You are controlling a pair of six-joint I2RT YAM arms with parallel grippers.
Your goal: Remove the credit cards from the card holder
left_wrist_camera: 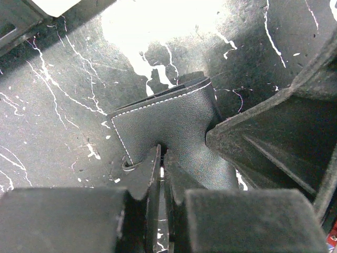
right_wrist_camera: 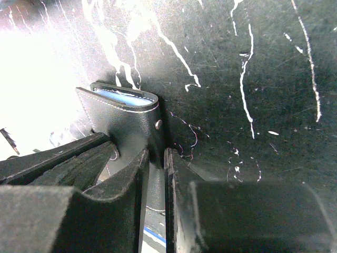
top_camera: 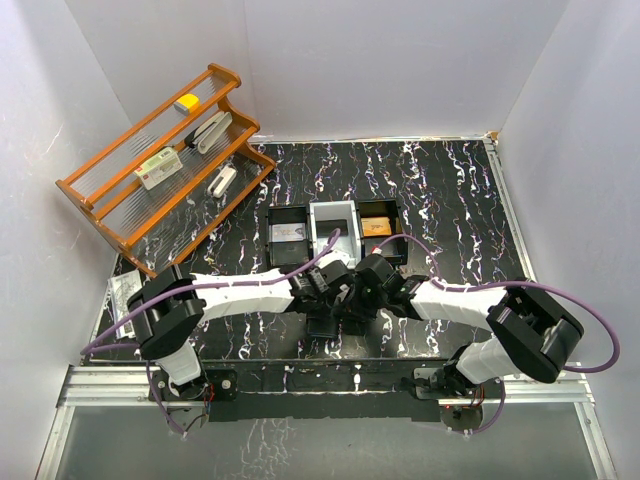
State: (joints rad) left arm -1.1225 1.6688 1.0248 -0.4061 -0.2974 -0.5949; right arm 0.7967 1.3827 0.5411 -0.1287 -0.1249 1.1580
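Left wrist view | left gripper [left_wrist_camera: 161, 161] jaws clamped on black card holder [left_wrist_camera: 168, 118] edge | right gripper [right_wrist_camera: 156, 158] jaws pinching its other flap | card holder between both, near-middle of marbled black table [right_wrist_camera: 253, 79]

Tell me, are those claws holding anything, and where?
Both pinch the card holder: left gripper and right gripper each clamp an edge of its black cover.
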